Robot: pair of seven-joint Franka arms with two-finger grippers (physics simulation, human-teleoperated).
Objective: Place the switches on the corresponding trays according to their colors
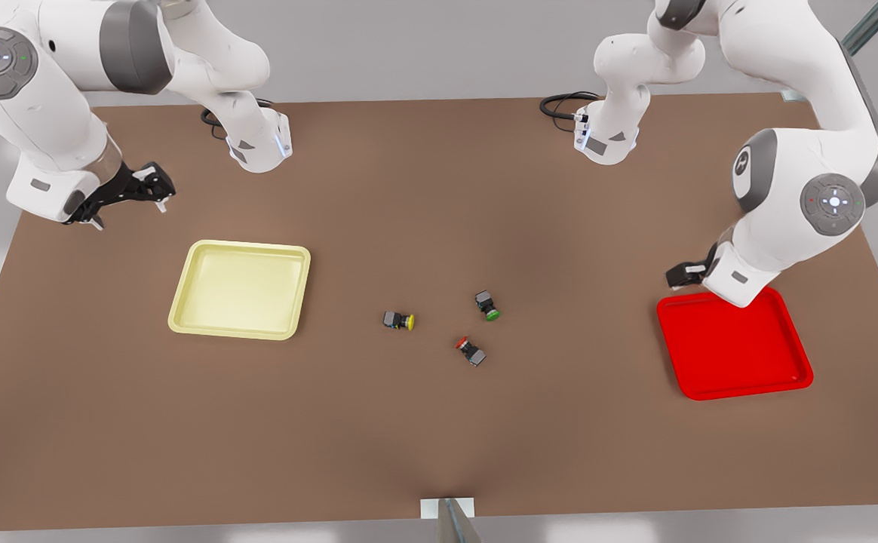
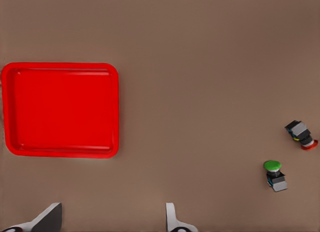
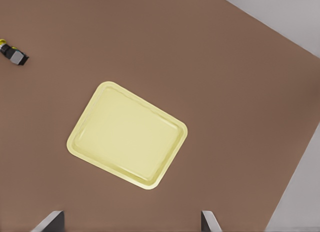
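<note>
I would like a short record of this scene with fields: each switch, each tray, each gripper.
yellow switch: on table, between the trays
red switch: on table, not in a tray
green switch: on table
yellow tray: empty
red tray: empty
left gripper: open, above red tray's edge
right gripper: open, beyond yellow tray

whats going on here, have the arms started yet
Nothing is picked up so far. The yellow switch, red switch and a green switch lie loose mid-table, apart from the yellow tray and red tray. The left gripper hangs open beside the red tray; the right gripper hangs open near the yellow tray. Neither holds a thing.
</note>
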